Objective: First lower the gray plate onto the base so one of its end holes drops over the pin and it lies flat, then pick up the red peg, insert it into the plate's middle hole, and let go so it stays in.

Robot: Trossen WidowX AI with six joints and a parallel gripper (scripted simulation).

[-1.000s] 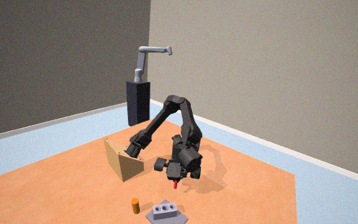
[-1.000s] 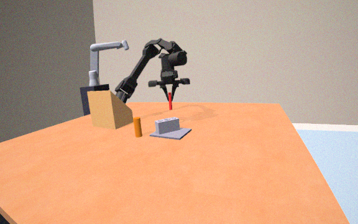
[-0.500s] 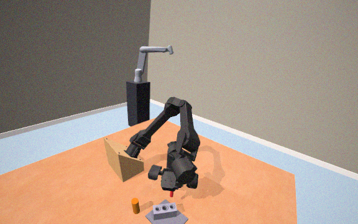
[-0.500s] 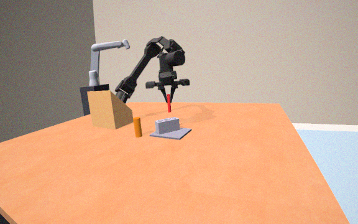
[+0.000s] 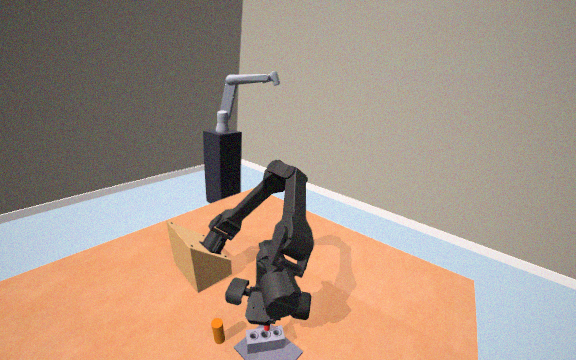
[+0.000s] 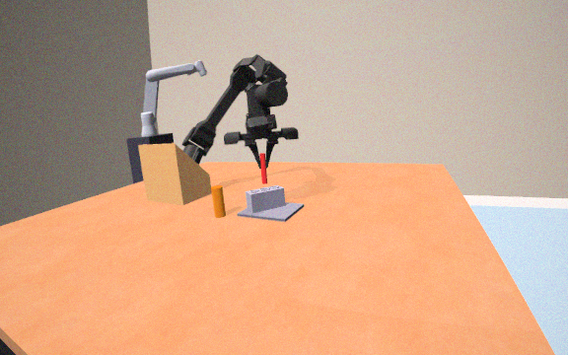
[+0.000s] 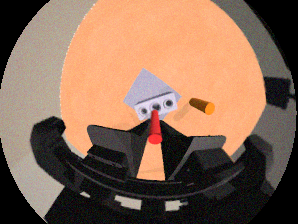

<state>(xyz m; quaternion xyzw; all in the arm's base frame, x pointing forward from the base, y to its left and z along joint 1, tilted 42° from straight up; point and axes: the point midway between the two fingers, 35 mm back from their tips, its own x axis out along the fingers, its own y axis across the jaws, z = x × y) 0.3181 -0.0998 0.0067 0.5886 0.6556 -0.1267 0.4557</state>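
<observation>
The gray plate [image 5: 266, 343] [image 6: 266, 200] [image 7: 162, 101], a thick bar with three holes in a row, lies flat on the thin square base [image 5: 290, 351] [image 6: 284, 215] [image 7: 142, 85]. The pin cannot be made out. My gripper [image 6: 263, 165] [image 7: 154, 121] is shut on the red peg [image 5: 267, 328] [image 6: 264, 177] [image 7: 155, 132] and holds it nearly upright above the plate. In the exterior view a small gap shows between the peg's lower end and the plate's top. In the wrist view the far end of the peg lines up with the middle hole. The top view hides the fingertips behind the gripper body.
An orange cylinder [image 5: 218, 332] [image 6: 219, 201] [image 7: 202, 106] stands upright close beside the base. A tan wedge-shaped block [image 5: 185, 257] [image 6: 162, 173] stands by the arm's foot. A light gray arm [image 5: 250, 79] [image 6: 171, 72] on a dark pedestal [image 5: 223, 165] is behind the table.
</observation>
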